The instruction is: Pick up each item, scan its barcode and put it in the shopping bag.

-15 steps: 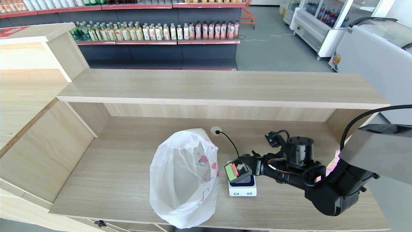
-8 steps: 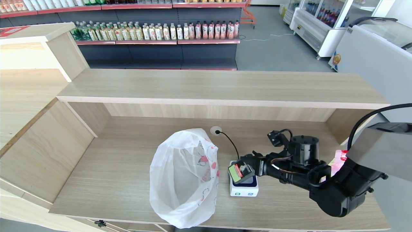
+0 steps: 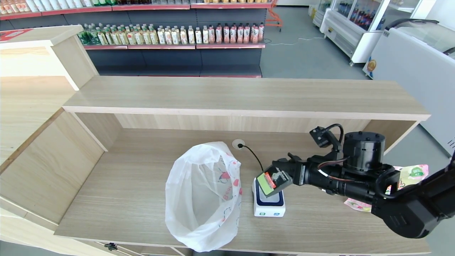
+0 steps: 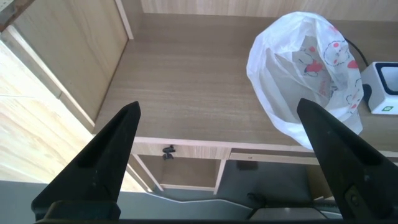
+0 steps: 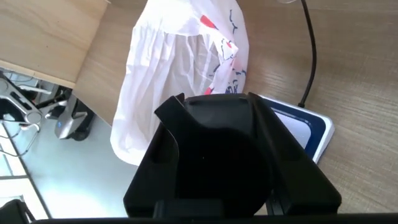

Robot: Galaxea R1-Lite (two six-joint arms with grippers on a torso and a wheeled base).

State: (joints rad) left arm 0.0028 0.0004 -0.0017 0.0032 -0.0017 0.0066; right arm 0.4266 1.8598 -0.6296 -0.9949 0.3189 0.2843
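Evidently lifting away from the scanner: clamped a green-and-red packet between the closed fingers of the right gripper, tilted just above the scanner. Stood the shopping bag open-mouthed just beside the scanner, toward the robot's left, for a short drop. Showed a pink pouch on the counter beneath the right arm. Held the left gripper wide open and empty above the counter's near edge, bare wood beyond the bag.
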